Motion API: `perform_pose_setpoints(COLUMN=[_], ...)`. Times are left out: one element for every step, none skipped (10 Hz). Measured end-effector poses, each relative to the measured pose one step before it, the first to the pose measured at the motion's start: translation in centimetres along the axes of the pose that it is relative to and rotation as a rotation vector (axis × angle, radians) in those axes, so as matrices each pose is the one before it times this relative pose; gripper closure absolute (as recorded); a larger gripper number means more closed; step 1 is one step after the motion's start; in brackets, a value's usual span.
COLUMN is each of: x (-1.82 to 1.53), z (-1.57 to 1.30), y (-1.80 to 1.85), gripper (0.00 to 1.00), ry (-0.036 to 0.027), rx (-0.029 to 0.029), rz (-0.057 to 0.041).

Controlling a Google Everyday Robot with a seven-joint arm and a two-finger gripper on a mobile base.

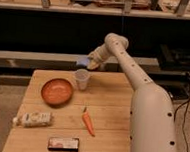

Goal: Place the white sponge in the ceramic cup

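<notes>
The pincer (91,63) hangs at the end of the pale jointed arm (137,89), above the far edge of the wooden bench (110,117), with the small pale bluish-white soft sponge (83,62) at its tip; whether the pincer is clenched on the sponge or released cannot be told. The sponge sits in the air just above the small greyish-white cylindrical ceramic cup (81,79), which stands upright on the bench near its far edge. Just left of the cup and a little nearer lies the wide orange-red round bowl (57,91). In front of the cup, well apart from it, an orange carrot (88,123) lies on the bench. At the left edge rests a whitish printed bottle, and near the front edge lies a flat dark rectangular packet (63,144).
</notes>
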Motion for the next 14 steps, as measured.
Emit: perform_pose_setpoints(x=[0.079, 0.007, -0.017, -0.081, -0.051, 0.276, 0.057, 0.052, -0.196, -0.121, 0.126, 0.16, 0.085, 0.004], z=[0.089, 0.035, 0.078, -0.024, 0.043, -0.085, 0.037, 0.038, 0.116, -0.012, -0.054, -0.061, -0.002, 0.03], y=[0.084, 0.086, 0.192, 0.24, 0.131, -0.136, -0.119, -0.131, 0.048, -0.001, -0.034, -0.053, -0.028, -0.045], gripper=[0.69, 0.74, 0.8, 0.87, 0.96, 0.99, 0.96, 0.87, 0.77, 0.67, 0.56, 0.47, 0.37, 0.31], ry=[0.00096, 0.00137, 0.00367, 0.00247, 0.0015, 0.00136, 0.0001, 0.00059, -0.00029, 0.00023, 0.00095, 0.00049, 0.00085, 0.00007], rx=[-0.00231, -0.00278, -0.00439, -0.00234, -0.00198, 0.00198, -0.00028, -0.00009, -0.00216, 0.0, 0.00076, 0.00063, -0.00047, -0.00063], rz=[-0.00048, -0.00214, -0.00396, -0.0012, -0.00091, 0.00282, -0.00144, -0.00156, -0.00341, -0.00247, 0.00185, 0.00212, -0.00028, -0.00092])
